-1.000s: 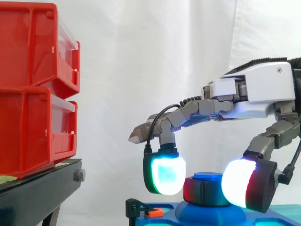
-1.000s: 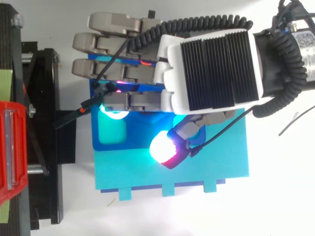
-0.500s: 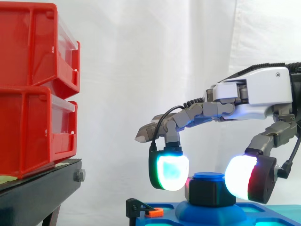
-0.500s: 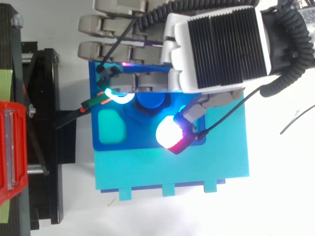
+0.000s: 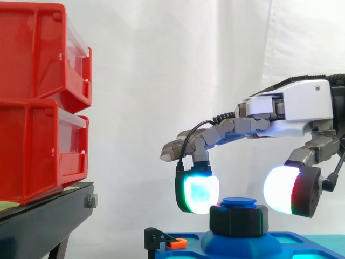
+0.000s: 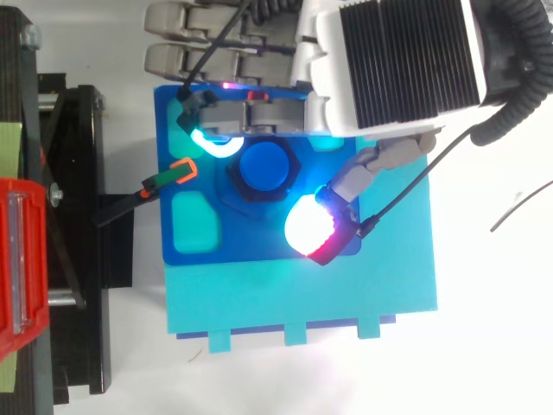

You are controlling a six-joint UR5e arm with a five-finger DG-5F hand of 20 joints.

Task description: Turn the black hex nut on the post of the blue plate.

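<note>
**Side and top views of the nut-turning station.** A black hex nut (image 5: 239, 220) (image 6: 238, 187) is seated on the round-capped blue post (image 5: 239, 203) (image 6: 266, 167). The post rises from a domed boss near the middle of the dark blue plate (image 5: 302, 240) (image 6: 259, 246). This plate is laid over a larger turquoise plastic sheet (image 6: 302, 298) on the white desk (image 6: 492, 346).

In the top view the grey-and-white robot hand (image 5: 294, 105) (image 6: 406, 60) is seen entering from the 1 o'clock corner and is held above the post. The hand is spread wide and nothing is grasped. One finger is bent downward, and its glowing white-and-cyan pad (image 5: 198, 193) (image 6: 212, 145) is placed just beside the nut at about 10 o'clock in the top view. The thumb's white-and-red pad (image 5: 285, 190) (image 6: 313, 226) is placed near the nut at about 4 o'clock. In the side view both pads are seen flanking the post cap, with the thumb pad raised slightly above the nut. Whether the finger pad touches the nut cannot be told. The remaining fingers (image 5: 178, 150) (image 6: 186, 39) are extended straight toward 9 o'clock.

A small orange clip (image 5: 175, 244) (image 6: 181, 170) on a black bracket is fixed at the plate's edge, at 9 o'clock from the nut. Two stacked red plastic bins (image 5: 43, 102) are carried on a black stand (image 5: 46, 224) at the 9 o'clock side, well apart from the plate. A white curtain (image 5: 161, 70) forms the background.
</note>
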